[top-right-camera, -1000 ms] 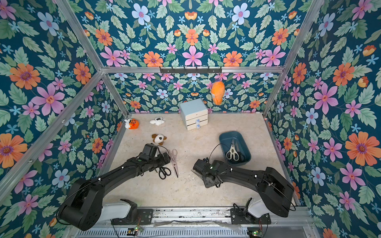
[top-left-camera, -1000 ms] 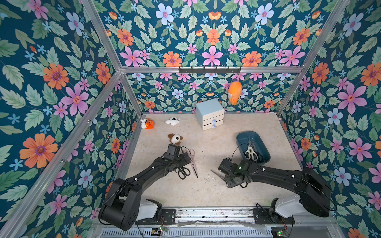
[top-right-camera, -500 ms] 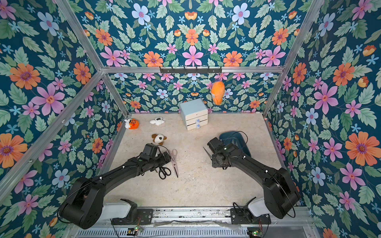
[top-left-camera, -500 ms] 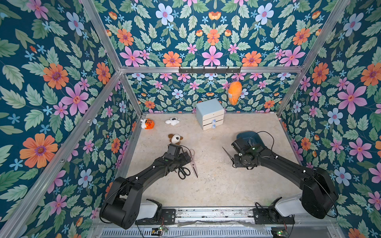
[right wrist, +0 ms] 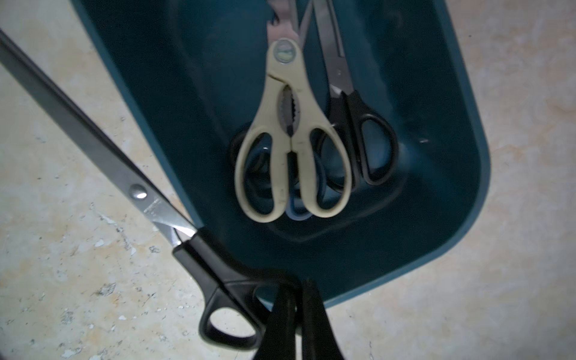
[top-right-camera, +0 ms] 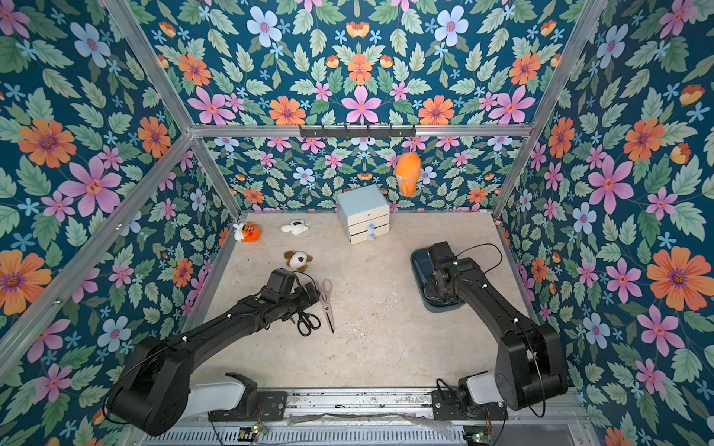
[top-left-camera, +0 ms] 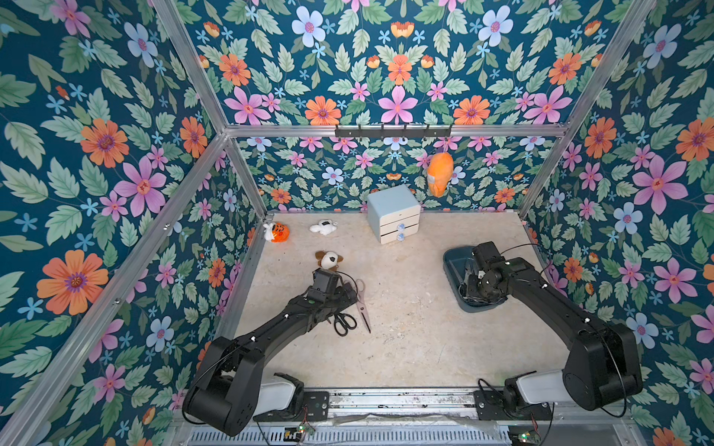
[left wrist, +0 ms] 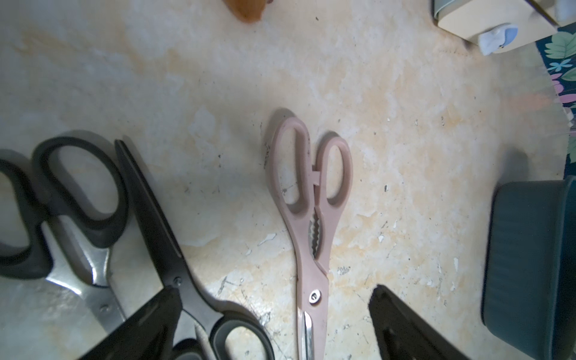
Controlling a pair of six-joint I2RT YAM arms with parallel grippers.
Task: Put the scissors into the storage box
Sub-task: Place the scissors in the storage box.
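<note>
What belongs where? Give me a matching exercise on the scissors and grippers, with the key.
1. pink scissors
2. cream kitchen shears
3. long black-handled scissors
4. left gripper

A. clamped in the right gripper
B. open, holding nothing
C. lying on the table
D. lying in the storage box

Pairs: 1-C, 2-D, 3-A, 4-B.

Cream scissors (right wrist: 300,146) inside teal box (right wrist: 436,193)

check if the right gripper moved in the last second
Yes. In a top view the right gripper, holding scissors, went from short of the box to over it.
</note>
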